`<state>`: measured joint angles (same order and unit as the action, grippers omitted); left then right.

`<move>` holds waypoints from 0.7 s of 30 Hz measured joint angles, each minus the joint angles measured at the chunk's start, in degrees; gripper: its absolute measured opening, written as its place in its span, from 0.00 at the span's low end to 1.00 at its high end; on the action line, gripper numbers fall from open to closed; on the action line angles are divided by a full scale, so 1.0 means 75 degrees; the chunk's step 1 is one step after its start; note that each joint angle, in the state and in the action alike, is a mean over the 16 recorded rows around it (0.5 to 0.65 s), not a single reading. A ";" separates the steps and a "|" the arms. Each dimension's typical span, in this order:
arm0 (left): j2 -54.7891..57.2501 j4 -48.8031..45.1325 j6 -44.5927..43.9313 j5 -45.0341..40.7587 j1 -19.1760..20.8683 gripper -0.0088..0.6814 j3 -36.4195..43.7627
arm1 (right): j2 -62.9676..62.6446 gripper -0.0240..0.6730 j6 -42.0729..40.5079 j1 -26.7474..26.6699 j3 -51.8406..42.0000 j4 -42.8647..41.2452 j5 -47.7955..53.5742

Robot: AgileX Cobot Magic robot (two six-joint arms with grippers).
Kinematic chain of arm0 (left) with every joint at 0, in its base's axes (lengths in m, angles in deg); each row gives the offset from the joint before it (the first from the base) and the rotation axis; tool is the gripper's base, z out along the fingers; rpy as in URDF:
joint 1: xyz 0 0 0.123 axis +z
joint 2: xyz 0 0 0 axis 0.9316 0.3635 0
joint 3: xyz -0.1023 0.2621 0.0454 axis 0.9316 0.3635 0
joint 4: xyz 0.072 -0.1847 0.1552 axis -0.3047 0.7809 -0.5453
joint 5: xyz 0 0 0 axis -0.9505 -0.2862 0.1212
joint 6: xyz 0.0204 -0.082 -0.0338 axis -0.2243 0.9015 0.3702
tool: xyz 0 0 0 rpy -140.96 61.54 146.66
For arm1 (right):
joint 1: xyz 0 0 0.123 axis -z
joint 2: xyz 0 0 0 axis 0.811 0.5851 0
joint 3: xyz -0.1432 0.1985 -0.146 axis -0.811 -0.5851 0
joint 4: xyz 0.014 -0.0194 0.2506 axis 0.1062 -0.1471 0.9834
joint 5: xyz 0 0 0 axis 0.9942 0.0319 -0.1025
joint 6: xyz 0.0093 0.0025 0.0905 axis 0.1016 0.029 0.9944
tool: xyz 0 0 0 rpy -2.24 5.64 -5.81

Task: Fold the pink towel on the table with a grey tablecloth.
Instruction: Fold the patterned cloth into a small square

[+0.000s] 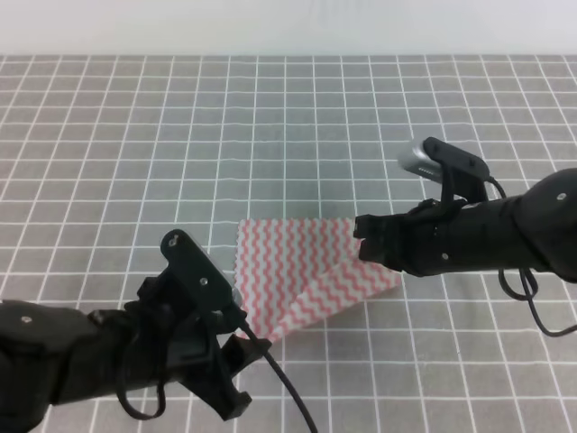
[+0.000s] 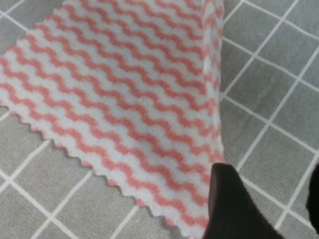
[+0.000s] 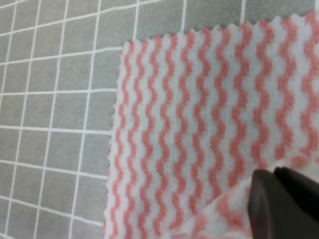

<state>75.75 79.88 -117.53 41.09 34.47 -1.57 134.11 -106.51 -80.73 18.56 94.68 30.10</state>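
The pink towel (image 1: 302, 266) lies on the table with a grey tablecloth (image 1: 270, 135), near the middle. Its right part is turned over onto itself, so the stripes there run at another angle. My right gripper (image 1: 362, 238) is shut on the towel's right edge; in the right wrist view its jaws (image 3: 275, 173) pinch a lifted fold of the towel (image 3: 199, 114). My left gripper (image 1: 242, 325) is open at the towel's near left corner. In the left wrist view one of its fingers (image 2: 234, 204) sits by the towel's corner (image 2: 124, 99), with grey cloth showing between the fingers.
The grey gridded tablecloth (image 2: 269, 74) fills all views around the towel. A black cable (image 1: 288, 388) trails from the left arm toward the front edge. A cable loop (image 1: 536, 311) hangs by the right arm.
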 joint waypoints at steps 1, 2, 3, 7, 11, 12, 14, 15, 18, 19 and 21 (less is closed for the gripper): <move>0.0027 0.0001 -0.0020 0.0020 0.0000 0.47 -0.0007 | 0.0038 0.01 0.0000 -0.0001 0.0029 0.0001 -0.0004; 0.0050 0.0001 -0.0041 0.0037 0.0000 0.48 -0.0012 | 0.0067 0.01 0.0000 -0.0001 0.0058 0.0002 -0.0005; 0.0072 0.0001 -0.0065 0.0053 0.0000 0.48 -0.0014 | 0.0092 0.01 -0.0001 0.0002 0.0090 0.0005 -0.0007; 0.0157 -0.0001 -0.0193 0.0119 0.0000 0.50 -0.0015 | 0.0211 0.01 -0.0001 0.0017 0.0208 0.0008 -0.0016; 0.0270 -0.0005 -0.0332 0.0177 -0.0001 0.50 -0.0014 | 0.0290 0.01 -0.0002 0.0052 0.0313 0.0012 -0.0021; 0.0307 -0.0006 -0.0362 0.0190 -0.0001 0.50 -0.0014 | 0.0300 0.01 -0.0004 0.0062 0.0336 0.0013 -0.0017; 0.0392 -0.0006 -0.0436 0.0230 0.0000 0.50 -0.0015 | 0.0313 0.01 -0.0010 0.0080 0.0380 0.0013 0.0000; 0.0426 -0.0008 -0.0474 0.0258 -0.0001 0.50 -0.0014 | 0.0322 0.01 -0.0014 0.0089 0.0398 0.0010 0.0008; 0.0533 -0.0010 -0.0584 0.0408 -0.0001 0.50 -0.0014 | 0.0321 0.01 -0.0031 0.0118 0.0446 0.0007 0.0038; 0.0565 -0.0010 -0.0614 0.0463 -0.0001 0.50 -0.0014 | 0.0328 0.01 -0.0040 0.0124 0.0457 0.0005 0.0049; 0.0618 0.0009 -0.0666 0.0567 -0.0002 0.50 -0.0013 | 0.0335 0.01 -0.0060 0.0136 0.0474 0.0004 0.0072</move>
<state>80.39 79.94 -122.52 45.34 34.46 -1.67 136.62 -106.96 -79.71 22.11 94.71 30.64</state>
